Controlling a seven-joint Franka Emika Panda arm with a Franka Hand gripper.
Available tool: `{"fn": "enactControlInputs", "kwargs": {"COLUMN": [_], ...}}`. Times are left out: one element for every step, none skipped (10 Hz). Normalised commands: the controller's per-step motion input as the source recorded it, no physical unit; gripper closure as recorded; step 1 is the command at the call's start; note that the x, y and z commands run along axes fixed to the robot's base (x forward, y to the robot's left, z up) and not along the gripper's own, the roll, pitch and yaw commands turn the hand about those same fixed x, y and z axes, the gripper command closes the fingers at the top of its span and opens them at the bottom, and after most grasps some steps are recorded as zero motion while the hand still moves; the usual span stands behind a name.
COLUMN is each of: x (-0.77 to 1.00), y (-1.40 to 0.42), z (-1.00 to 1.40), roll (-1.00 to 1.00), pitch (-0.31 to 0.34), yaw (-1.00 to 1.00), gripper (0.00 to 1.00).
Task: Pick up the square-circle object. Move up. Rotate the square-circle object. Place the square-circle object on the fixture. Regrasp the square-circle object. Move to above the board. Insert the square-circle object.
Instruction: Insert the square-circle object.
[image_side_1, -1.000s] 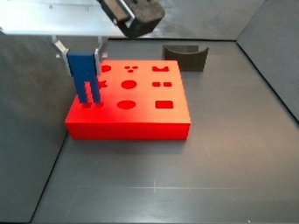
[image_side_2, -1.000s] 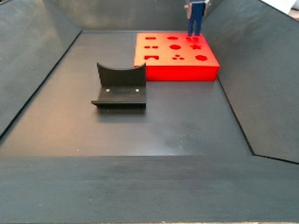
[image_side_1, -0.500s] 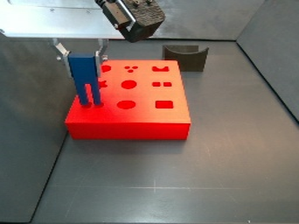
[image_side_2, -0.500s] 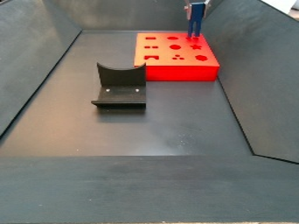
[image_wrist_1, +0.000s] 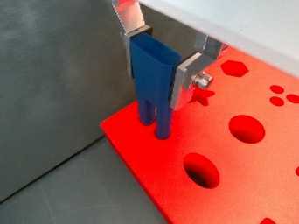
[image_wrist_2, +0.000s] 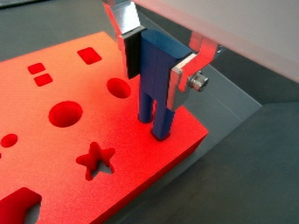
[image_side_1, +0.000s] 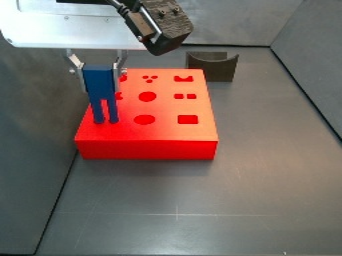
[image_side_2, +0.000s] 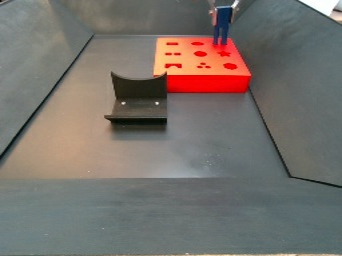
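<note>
The square-circle object is a blue peg held upright, with my gripper shut on its blocky upper part. Silver fingers press its two sides in both wrist views. Its two narrow lower ends reach the top face of the red board near a corner, beside the star cut-out. In a side view the peg stands at the board's near left corner under the gripper. The fixture stands apart on the floor behind the board. Whether the ends sit in a hole is hidden.
The dark fixture stands on the grey floor well in front of the board in a side view. Sloping dark walls close in the work area on all sides. The board's edge lies close to the peg.
The gripper with the blue peg has sunk slightly over the board's corner. The board and the fixture have not moved.
</note>
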Motion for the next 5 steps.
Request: {"fn": "enactControlInputs", "kwargs": {"x": [0.08, 0.00, -0.03, -0.05, -0.01], "y": [0.00, 0.00, 0.00, -0.03, -0.07], "z": [-0.11, -0.28, -0.56, -0.76, -0.80], "roll": [0.00, 0.00, 0.04, 0.11, 0.11], "pitch": [0.009, 0.000, -0.051, -0.096, -0.106], "yaw": [0.00, 0.00, 0.00, -0.02, -0.03], "gripper": [1.00, 1.00, 1.00, 1.00, 1.00]}}
